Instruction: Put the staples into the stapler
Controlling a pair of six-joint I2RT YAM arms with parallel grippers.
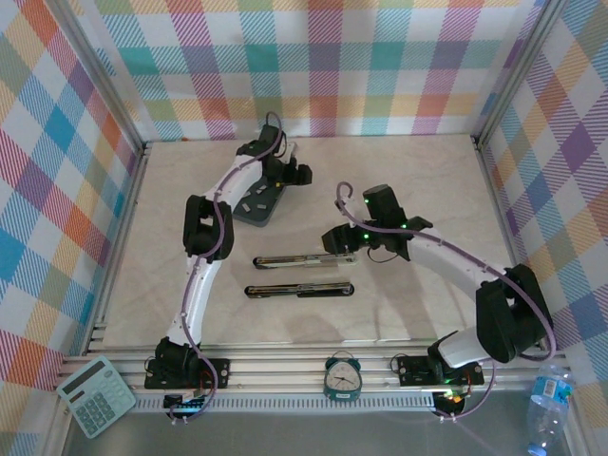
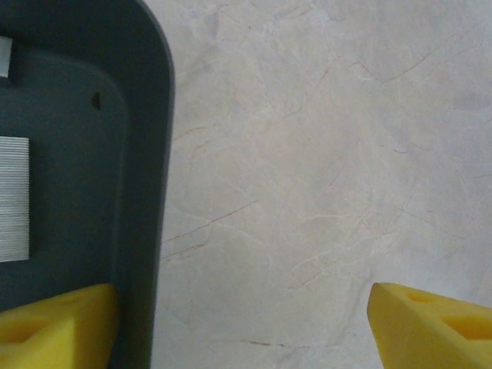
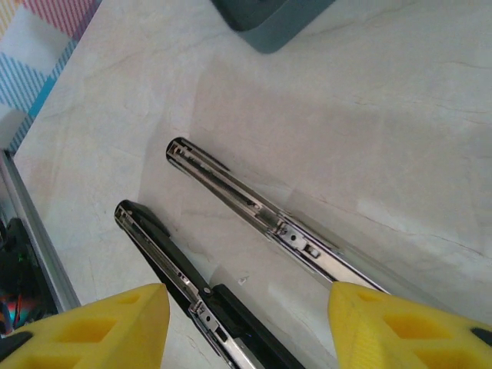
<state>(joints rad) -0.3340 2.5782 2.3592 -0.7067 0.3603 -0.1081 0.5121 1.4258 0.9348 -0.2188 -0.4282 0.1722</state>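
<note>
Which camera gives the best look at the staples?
Left wrist: a ribbed silvery strip of staples lies close-up in the tray, though cropped. Top external shows them as tiny slivers; right wrist catches the tray's corner.

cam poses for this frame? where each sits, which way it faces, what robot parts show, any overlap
Top external: above and behind the bases, looking down on the table; left arm, right arm, tray, stapler pieces.
Left wrist: on the left arm, angled down at the tray edge and staples; left gripper open, along the bottom.
Right wrist: on the right arm, angled down toward the left wall over the stapler pieces; right gripper open.
Shared: all three catch the tray.
</note>
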